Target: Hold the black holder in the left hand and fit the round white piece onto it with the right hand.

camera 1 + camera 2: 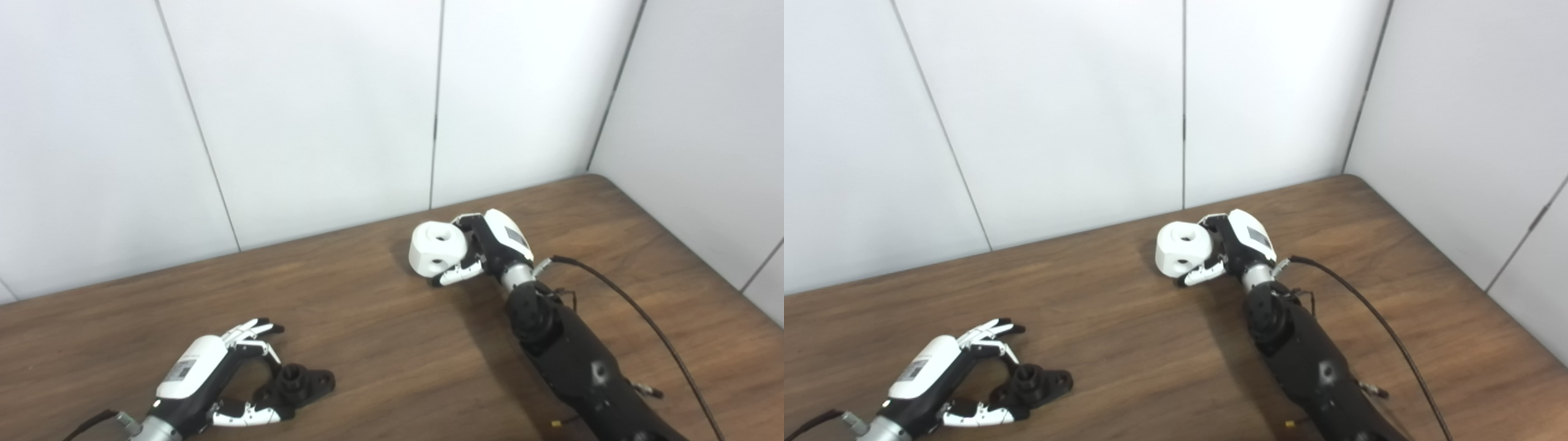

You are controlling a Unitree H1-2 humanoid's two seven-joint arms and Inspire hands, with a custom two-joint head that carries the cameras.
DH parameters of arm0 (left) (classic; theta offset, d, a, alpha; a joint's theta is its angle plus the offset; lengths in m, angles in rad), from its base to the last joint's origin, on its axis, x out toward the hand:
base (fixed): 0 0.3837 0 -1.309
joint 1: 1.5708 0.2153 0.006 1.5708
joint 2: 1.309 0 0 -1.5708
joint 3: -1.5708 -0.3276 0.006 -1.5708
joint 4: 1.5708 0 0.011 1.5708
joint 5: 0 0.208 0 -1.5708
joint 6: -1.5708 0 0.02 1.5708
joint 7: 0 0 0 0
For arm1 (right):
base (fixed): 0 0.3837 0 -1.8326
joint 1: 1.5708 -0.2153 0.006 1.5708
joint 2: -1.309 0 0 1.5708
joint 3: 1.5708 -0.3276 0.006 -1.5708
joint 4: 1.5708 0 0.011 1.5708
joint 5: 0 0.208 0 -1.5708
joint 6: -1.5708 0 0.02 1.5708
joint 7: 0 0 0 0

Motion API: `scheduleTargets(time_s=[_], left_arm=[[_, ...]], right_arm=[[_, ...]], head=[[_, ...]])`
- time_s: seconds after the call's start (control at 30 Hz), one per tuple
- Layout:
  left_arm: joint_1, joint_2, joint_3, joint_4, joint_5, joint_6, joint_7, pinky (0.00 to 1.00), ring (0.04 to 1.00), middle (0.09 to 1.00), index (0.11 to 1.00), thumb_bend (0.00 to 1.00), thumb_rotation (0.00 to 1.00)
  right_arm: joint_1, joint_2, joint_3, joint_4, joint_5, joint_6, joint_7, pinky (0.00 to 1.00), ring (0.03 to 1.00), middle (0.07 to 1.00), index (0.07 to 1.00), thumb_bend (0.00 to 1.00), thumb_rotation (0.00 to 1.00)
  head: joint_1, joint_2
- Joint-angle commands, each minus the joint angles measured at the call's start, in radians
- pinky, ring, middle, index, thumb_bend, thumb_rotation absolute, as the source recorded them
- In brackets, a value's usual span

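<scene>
The left hand (pixel 202 380) lies nearest, low on the wooden table (pixel 380 343), its fingers spread and curved around the black holder (pixel 298 384), with the thumb lying under the holder's near edge; whether they press it firmly cannot be told. The holder rests on the table. Farther back and to the right of the holder, well apart from it, the right hand (pixel 487 248) has its fingers and thumb closed on the round white piece (pixel 436 247), which sits at the tabletop near the white wall panels (pixel 306 110).
</scene>
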Motion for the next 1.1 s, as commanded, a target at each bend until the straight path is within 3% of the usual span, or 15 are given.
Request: scheduleTargets(time_s=[0.0, 0.07, 0.37, 0.53, 1.07], left_arm=[[0.042, -0.005, -0.040, 0.049, 0.068, 0.058, -0.077, 0.93, 0.954, 0.883, 0.485, 0.52, 0.05], [0.037, -0.013, -0.043, 0.056, 0.072, 0.059, -0.073, 0.94, 0.957, 0.888, 0.485, 0.52, 0.05], [0.023, -0.035, -0.048, 0.060, 0.090, 0.074, -0.064, 0.96, 0.959, 0.883, 0.484, 0.52, 0.05], [0.026, -0.039, -0.050, 0.039, 0.082, 0.107, -0.082, 0.98, 0.967, 0.894, 0.484, 0.52, 0.05], [0.002, -0.070, -0.065, 0.046, 0.098, 0.131, -0.077, 0.98, 0.973, 0.893, 0.483, 0.52, 0.06]], right_arm=[[-0.018, 0.000, 0.018, -0.085, 0.014, 0.010, 0.062, 0.72, 0.798, 0.753, 0.481, 0.52, 0.14], [-0.008, 0.001, 0.031, -0.154, 0.020, 0.024, 0.105, 0.72, 0.805, 0.756, 0.481, 0.52, 0.13], [0.016, 0.028, 0.078, -0.356, 0.004, 0.077, 0.227, 0.72, 0.803, 0.756, 0.482, 0.52, 0.13], [0.025, 0.032, 0.096, -0.406, 0.007, 0.061, 0.270, 0.72, 0.802, 0.749, 0.480, 0.52, 0.13], [0.006, 0.070, 0.164, -0.490, -0.013, 0.067, 0.375, 0.71, 0.800, 0.753, 0.480, 0.52, 0.14]], head=[[0.019, 0.003], [0.062, 0.011], [0.129, 0.034], [0.163, 0.045], [0.242, 0.074]])
